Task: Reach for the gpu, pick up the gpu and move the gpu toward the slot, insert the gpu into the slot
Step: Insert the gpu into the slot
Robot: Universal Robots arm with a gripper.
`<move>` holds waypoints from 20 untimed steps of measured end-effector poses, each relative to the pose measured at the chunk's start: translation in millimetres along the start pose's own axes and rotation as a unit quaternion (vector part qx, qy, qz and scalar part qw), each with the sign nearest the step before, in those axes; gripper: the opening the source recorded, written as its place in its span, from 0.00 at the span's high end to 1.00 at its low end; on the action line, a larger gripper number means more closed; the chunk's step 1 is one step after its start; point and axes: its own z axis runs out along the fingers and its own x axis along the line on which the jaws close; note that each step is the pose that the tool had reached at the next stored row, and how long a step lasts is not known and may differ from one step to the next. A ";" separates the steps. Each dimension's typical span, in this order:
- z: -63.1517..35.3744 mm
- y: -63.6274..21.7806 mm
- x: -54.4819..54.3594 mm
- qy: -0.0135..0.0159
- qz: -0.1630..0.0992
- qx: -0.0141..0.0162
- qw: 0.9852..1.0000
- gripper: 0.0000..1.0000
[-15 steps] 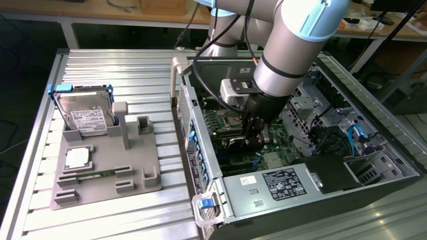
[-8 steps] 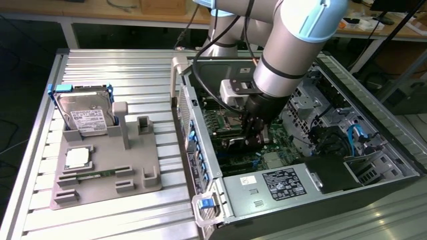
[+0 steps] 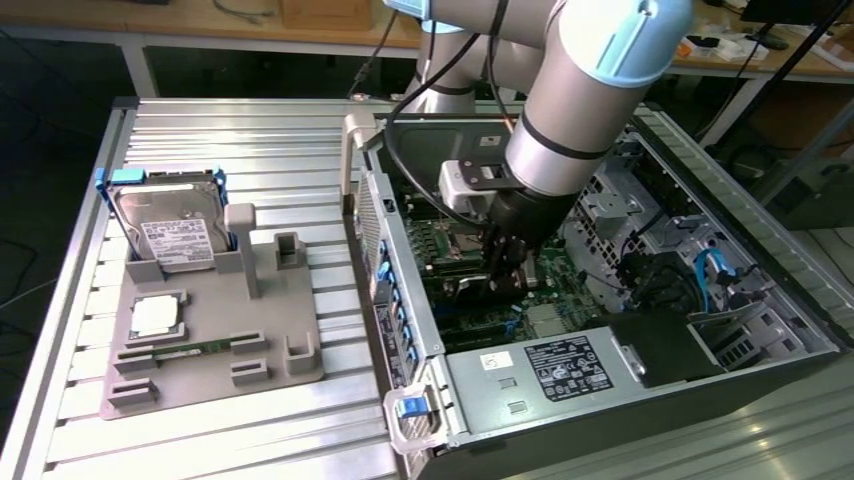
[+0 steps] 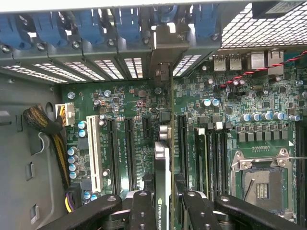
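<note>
At the exterior view's left, a hard drive (image 3: 167,225) stands in a grey fixture (image 3: 267,330); to its right lies the open computer case (image 3: 380,230); inside it the gripper (image 3: 507,270) reaches down over the green motherboard (image 3: 441,240); the wrist view shows its fingers (image 4: 142,211) clamped on the gpu (image 4: 162,163), held edge-on between parallel expansion slots (image 4: 128,153), silver bracket (image 4: 164,52) at the rear panel; whether the card is seated cannot be told.

Ext. view: bright overhead light, hard glare on ribbed table (image 3: 267,430); case (image 3: 790,330) interior dimmer, arm (image 3: 587,90) shading motherboard (image 3: 447,245). Wrist view: board evenly lit, grille (image 4: 259,24) blown out, gripper (image 4: 165,201) dark, gpu (image 4: 162,163) edge w/ pale sheen.
</note>
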 end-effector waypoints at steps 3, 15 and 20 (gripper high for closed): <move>0.4 0.2 -0.1 0.000 0.000 0.000 1.000 0.73; -3.4 0.9 -0.4 0.000 0.000 0.000 1.000 0.73; -6.2 0.9 -0.4 0.000 0.000 0.000 1.000 0.73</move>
